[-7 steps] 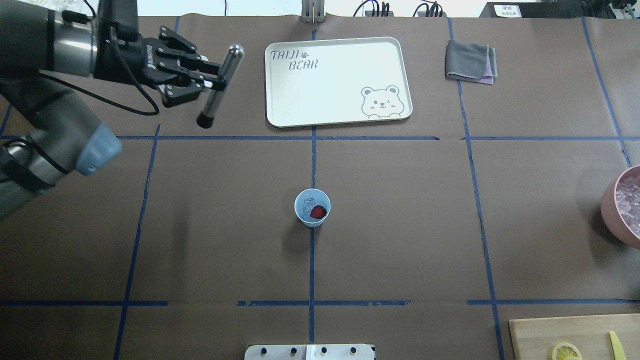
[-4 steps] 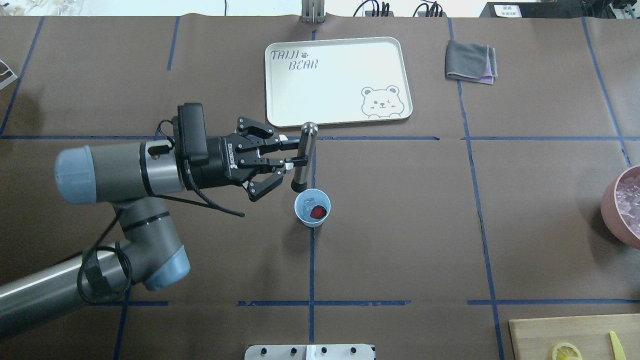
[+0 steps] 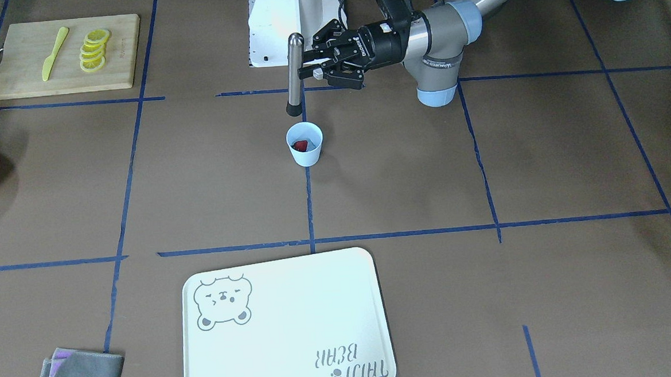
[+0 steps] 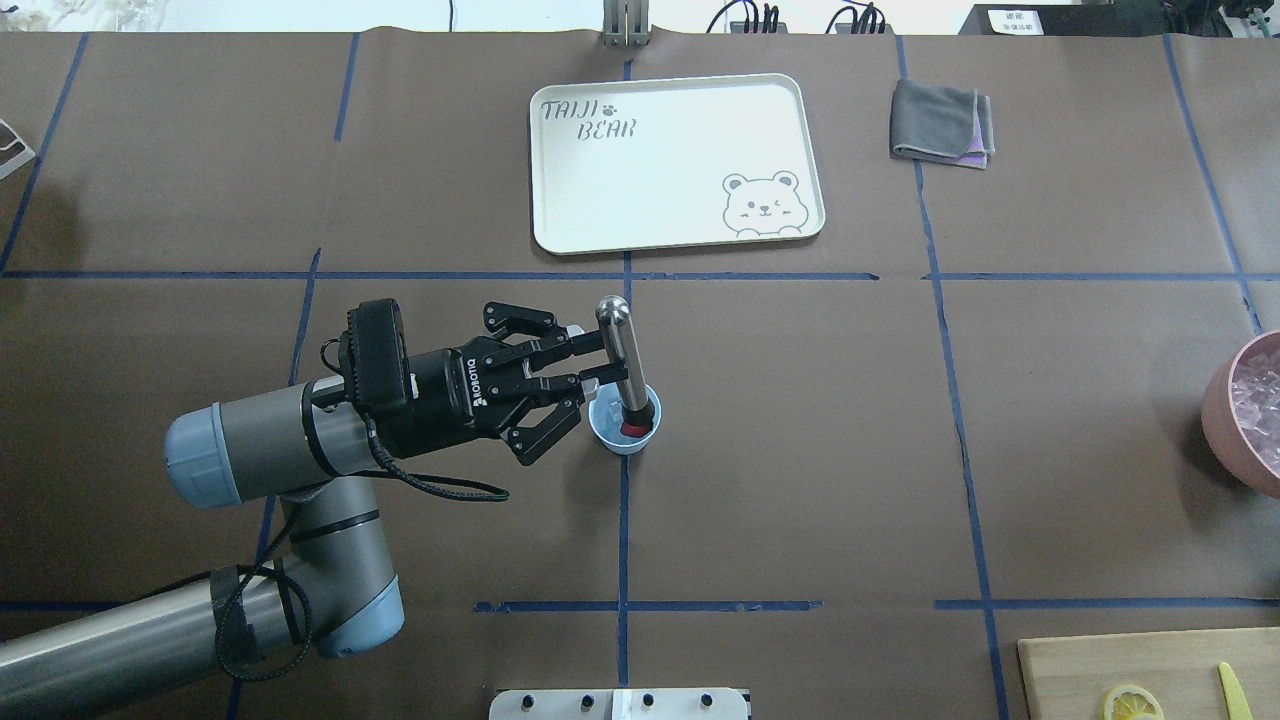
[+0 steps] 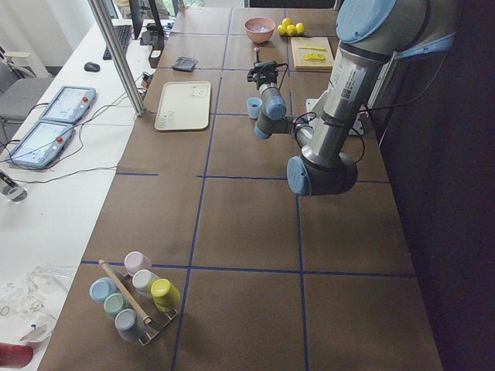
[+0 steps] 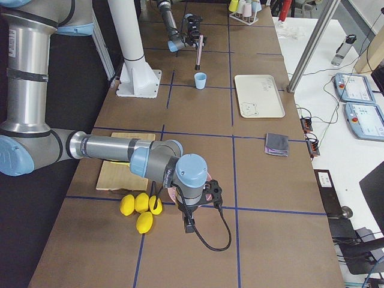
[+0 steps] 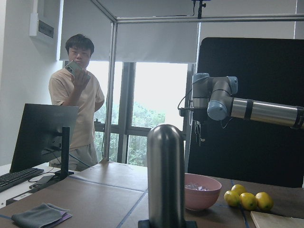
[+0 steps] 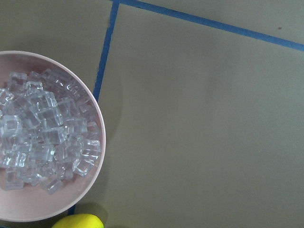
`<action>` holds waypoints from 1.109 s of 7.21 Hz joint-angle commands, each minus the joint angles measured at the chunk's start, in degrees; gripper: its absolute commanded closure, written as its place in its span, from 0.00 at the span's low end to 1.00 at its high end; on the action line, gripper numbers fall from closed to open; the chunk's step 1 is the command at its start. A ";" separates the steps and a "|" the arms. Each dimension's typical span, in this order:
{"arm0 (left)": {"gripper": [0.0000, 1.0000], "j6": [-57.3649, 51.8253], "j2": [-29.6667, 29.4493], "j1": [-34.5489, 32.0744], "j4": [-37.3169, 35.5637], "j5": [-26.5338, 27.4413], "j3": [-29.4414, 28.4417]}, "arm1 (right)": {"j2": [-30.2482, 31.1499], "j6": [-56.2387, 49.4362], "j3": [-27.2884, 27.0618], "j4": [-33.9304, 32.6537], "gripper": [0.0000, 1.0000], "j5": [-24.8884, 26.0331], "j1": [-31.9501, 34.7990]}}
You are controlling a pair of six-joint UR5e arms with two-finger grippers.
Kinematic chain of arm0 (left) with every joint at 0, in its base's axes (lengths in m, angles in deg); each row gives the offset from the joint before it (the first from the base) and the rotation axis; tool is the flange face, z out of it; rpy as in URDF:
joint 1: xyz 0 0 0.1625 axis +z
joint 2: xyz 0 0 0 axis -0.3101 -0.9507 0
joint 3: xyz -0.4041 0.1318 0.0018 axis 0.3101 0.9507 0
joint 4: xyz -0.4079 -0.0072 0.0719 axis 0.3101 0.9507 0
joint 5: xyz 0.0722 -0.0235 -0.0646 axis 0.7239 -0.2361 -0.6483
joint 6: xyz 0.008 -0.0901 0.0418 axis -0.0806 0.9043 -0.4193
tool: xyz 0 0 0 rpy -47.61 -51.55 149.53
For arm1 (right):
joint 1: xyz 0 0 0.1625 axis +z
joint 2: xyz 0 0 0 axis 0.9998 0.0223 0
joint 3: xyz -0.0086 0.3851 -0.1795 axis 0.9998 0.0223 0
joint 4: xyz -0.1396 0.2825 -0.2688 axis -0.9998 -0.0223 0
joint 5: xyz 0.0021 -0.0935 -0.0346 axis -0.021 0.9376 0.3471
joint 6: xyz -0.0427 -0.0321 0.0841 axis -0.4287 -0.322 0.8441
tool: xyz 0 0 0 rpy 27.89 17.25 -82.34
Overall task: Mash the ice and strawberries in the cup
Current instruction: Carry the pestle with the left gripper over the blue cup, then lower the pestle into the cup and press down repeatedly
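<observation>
One cup (image 3: 306,155), one strawberry (image 3: 300,145) inside, one steel pestle (image 3: 293,70) above.

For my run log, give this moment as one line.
left tool: shut on masher | masher: upright, tip above cup | cup: holds strawberry | step: mashing not started

Left arm (image 4: 262,440): comes in low from the robot's left side, elbow bent, wrist level, stretched toward the table's middle
Left gripper (image 4: 593,366): lies horizontal, fingers pinched on an upright metal rod (image 4: 624,362)
Right arm (image 6: 108,147): forearm level, wrist turned downward
Right gripper (image 6: 189,225): points down; its fingers are apart
</observation>
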 commanded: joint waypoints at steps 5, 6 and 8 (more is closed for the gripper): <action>1.00 -0.16 -0.14 0.00 3.05 3.52 -5.80 | 0.07 -0.12 0.00 0.00 0.00 0.00 0.01; 1.00 -0.16 -0.14 0.09 3.14 3.87 -6.50 | 0.15 -0.12 0.00 0.00 0.00 0.00 0.01; 1.00 -0.24 -0.41 1.23 3.14 4.05 -6.95 | 0.06 -0.12 0.00 0.00 0.00 0.08 0.01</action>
